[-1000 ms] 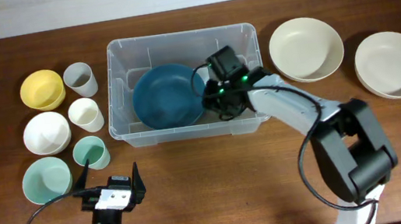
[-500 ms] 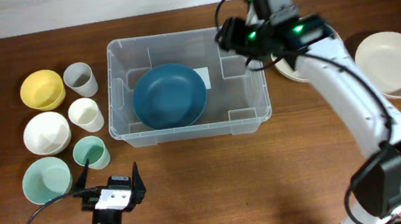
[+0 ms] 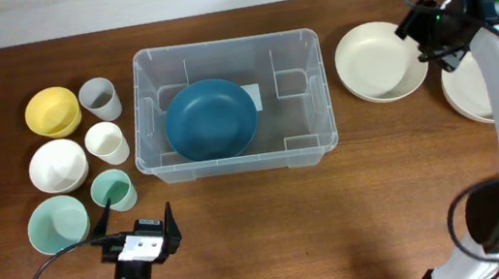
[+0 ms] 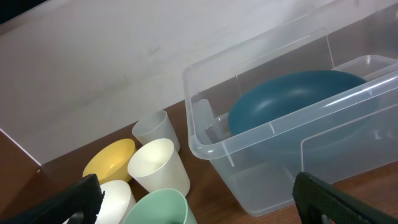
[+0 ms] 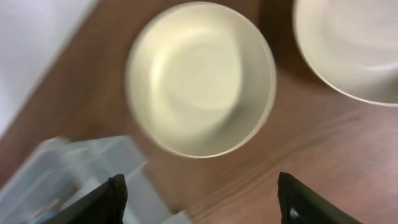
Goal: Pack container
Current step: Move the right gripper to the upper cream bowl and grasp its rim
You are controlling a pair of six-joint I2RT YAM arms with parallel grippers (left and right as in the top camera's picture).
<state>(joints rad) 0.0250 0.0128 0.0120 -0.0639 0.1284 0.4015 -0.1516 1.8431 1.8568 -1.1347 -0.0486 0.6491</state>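
Container [image 3: 222, 43] sits mid-bench [image 3: 321, 227], long side across, with a dark blue bowl [image 3: 210, 118] lying in its left half; the right half is bare

Right claw [image 3: 426, 29] hangs over the far right of the bench, above the nearer cream bowl [image 3: 377, 61], with a second cream bowl [image 3: 464, 80] just beyond it. In the wrist view its fingers [image 5: 115, 200] stand well apart with nothing between them, so it's open and empty, and the nearer cream bowl is almost centred under it

Left claw [image 3: 136, 220] is parked raised near the front edge, spread as wide as it goes, holding nothing

Left to pack on the left side: yellow bowl [image 3: 52, 110], grey cup [image 3: 100, 99], white cup [image 3: 106, 142], white bowl [image 3: 58, 166], mint cup [image 3: 112, 190], mint bowl [image 3: 57, 225]

Step, as I read it: one bowl is in and the right arm is lining up on the next piece, likely the nearer cream bowl. Early in the task, most pieces are out

Next move calls for dropping onto that bowl's rim, one finger inside and one outside, then closing, lifting clear of the tub rim and carrying it left. Wrist view is blurred, so exact height over the bowl can't be told
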